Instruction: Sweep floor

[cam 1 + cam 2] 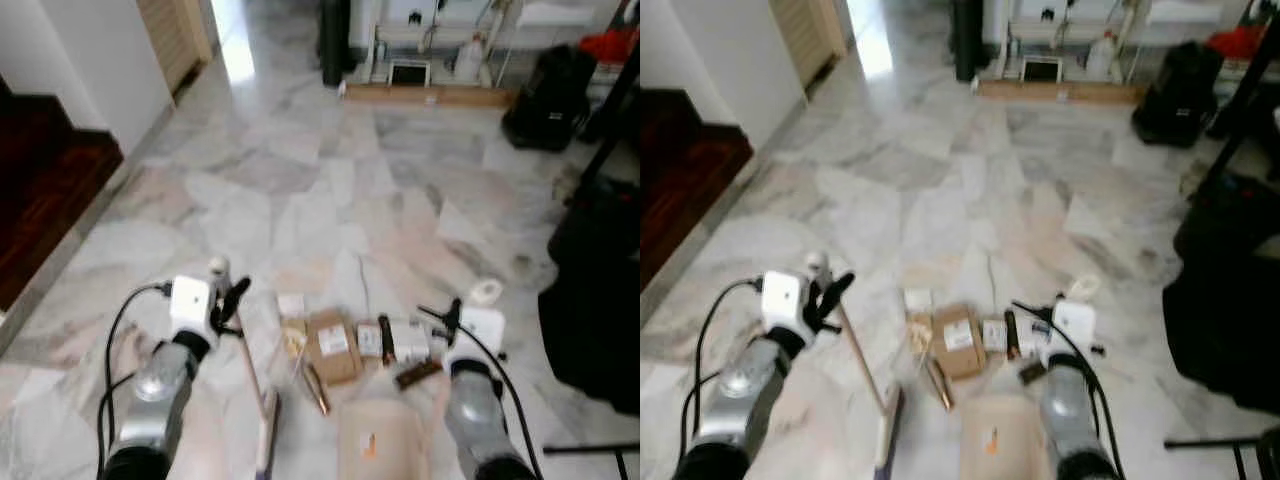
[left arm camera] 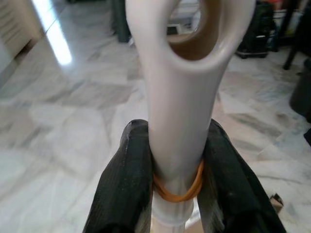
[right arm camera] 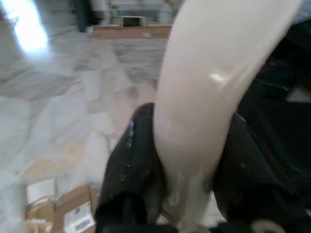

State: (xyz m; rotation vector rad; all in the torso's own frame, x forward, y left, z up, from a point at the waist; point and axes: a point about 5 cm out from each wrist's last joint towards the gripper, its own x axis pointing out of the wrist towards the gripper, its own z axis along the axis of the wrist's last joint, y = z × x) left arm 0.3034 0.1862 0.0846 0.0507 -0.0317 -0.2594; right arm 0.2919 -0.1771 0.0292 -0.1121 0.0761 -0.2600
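Both silver arms reach forward and down over the grey-veined marble floor (image 1: 330, 190). The left gripper (image 2: 177, 179) is clamped on the cream plastic broom handle (image 2: 182, 97), just above an orange rubber band (image 2: 177, 191) seen from the wrist. The broom's head (image 1: 266, 430) rests on the floor. The right gripper (image 3: 189, 174) is closed around the cream dustpan handle (image 3: 209, 92); the tan dustpan (image 1: 378, 440) sits just in front of scattered brown cardboard scraps (image 1: 333, 345).

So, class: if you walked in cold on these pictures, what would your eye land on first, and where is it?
Probably the litter of cardboard scraps on the marble floor, right between the robot's arms. Next, the left gripper shut on a pale broom handle, and the right gripper shut on a dustpan handle above the beige dustpan.
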